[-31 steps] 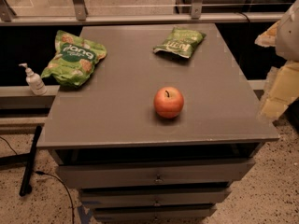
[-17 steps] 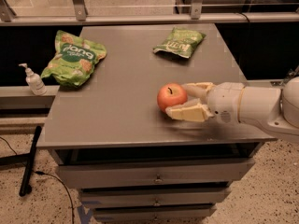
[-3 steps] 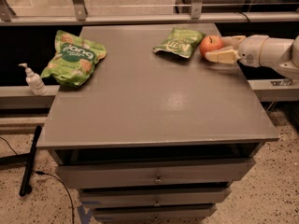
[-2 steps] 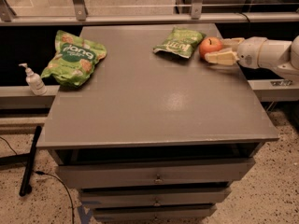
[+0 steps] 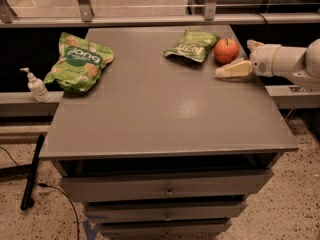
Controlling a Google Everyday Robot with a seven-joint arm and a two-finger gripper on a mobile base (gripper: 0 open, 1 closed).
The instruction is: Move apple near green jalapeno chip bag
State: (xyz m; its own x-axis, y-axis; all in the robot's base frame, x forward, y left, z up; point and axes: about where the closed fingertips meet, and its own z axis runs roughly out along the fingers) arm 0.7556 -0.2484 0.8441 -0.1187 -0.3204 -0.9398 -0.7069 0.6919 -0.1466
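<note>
Overall light: dim, warm, falling from above.
Glare: soft pale sheen on the desk (image 5: 187, 106), right of centre.
Shadows: deep under the desk top, and black bands on both sides of the desk.
Tool (image 5: 233, 58): at the desk's right rear edge, fingers apart, palest lit patch.

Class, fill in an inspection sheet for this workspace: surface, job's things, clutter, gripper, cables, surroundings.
Surface: grey cabinet top, drawers below.
Job's things: apple sits just right of the green jalapeno chip bag, near the back edge.
Clutter: larger bright green bag, back left.
Gripper: gripper at the right edge, fingers open, beside the apple.
Cables: black cable on the floor, left.
Surroundings: pump bottle on left ledge; railing behind.
</note>
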